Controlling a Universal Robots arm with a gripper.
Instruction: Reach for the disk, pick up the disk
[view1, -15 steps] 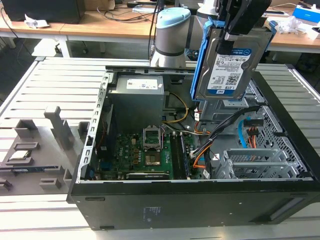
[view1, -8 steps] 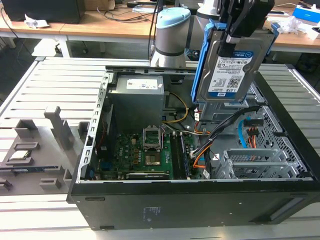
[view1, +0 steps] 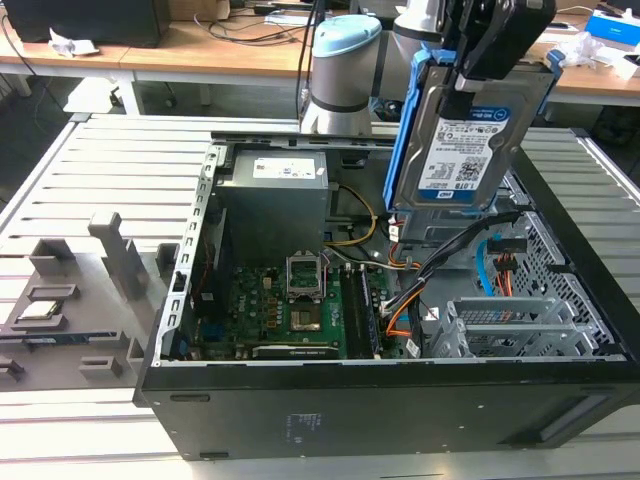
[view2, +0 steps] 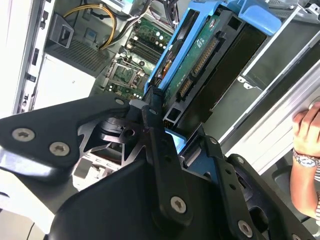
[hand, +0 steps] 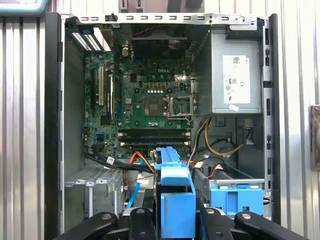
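The disk (view1: 465, 140), a silver hard drive with a white-and-blue label and a blue plastic frame, hangs upright above the far right part of the open computer case (view1: 400, 400). My gripper (view1: 478, 70) is shut on its upper edge. In the second wrist view the disk (view2: 200, 55) shows edge-on, with its green circuit board and connector, clamped by the gripper (view2: 175, 137). In the first wrist view the blue frame of the disk (hand: 175, 200) sits between the black fingers (hand: 140, 222) of the gripper (hand: 176, 217).
Inside the case lie the motherboard (view1: 290, 310), the grey power supply (view1: 275, 190), loose cables (view1: 440, 270) and a metal drive cage (view1: 510, 325). A grey fixture (view1: 60, 300) with small parts stands at the exterior view's left. A person's hand (view2: 306, 132) is by the case's edge.
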